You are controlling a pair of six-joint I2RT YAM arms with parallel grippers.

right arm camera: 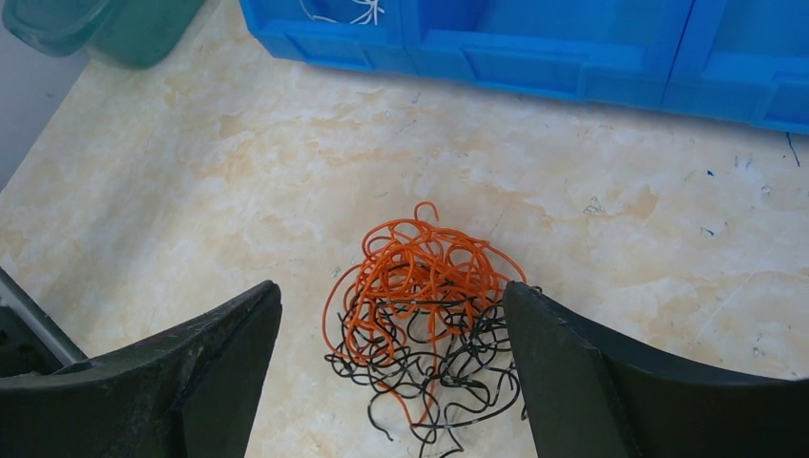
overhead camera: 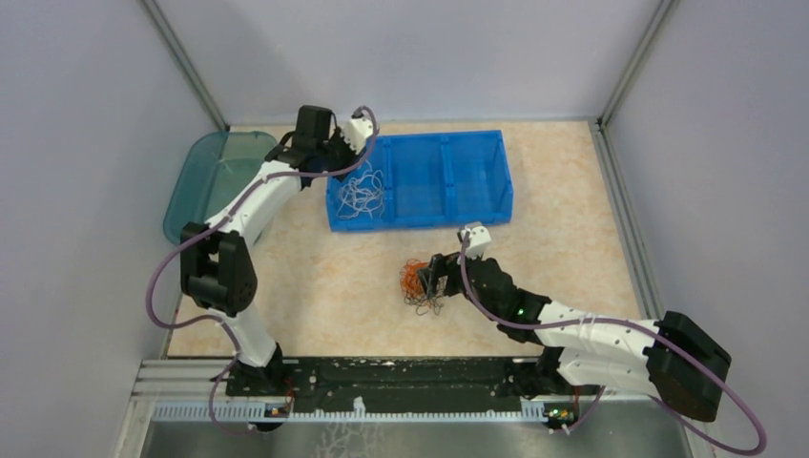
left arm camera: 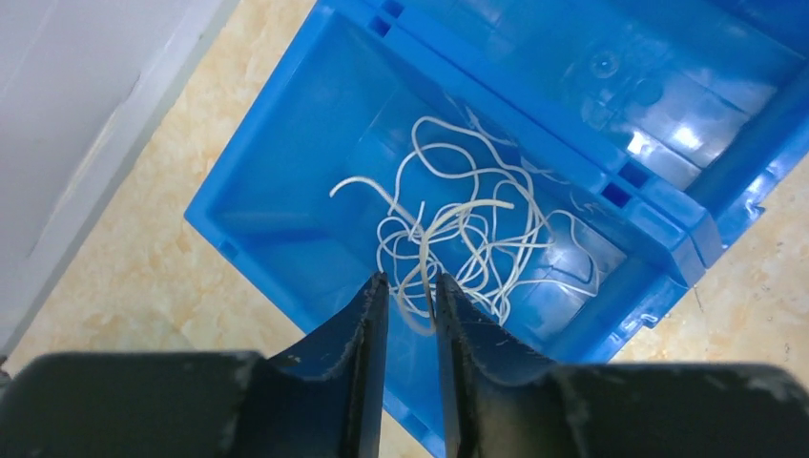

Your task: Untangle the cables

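Note:
A loose heap of white cables [left arm camera: 467,239] lies in the left compartment of the blue bin [left arm camera: 258,162], seen from above as white cables [overhead camera: 361,196]. My left gripper [left arm camera: 410,281] hangs over that compartment with its jaws a narrow gap apart; one white strand loops down between them against the right finger, unpinched. On the table in front of the bin sits a tangled clump of orange cable [right arm camera: 420,262] and black cable [right arm camera: 448,363]. My right gripper [right arm camera: 391,291] stands wide open just above it, a finger on either side, touching nothing.
The blue bin [overhead camera: 477,143] has three compartments across the back middle of the table. A translucent teal tray [overhead camera: 205,172] lies at the back left beside the wall. The table's metal frame runs along the front edge.

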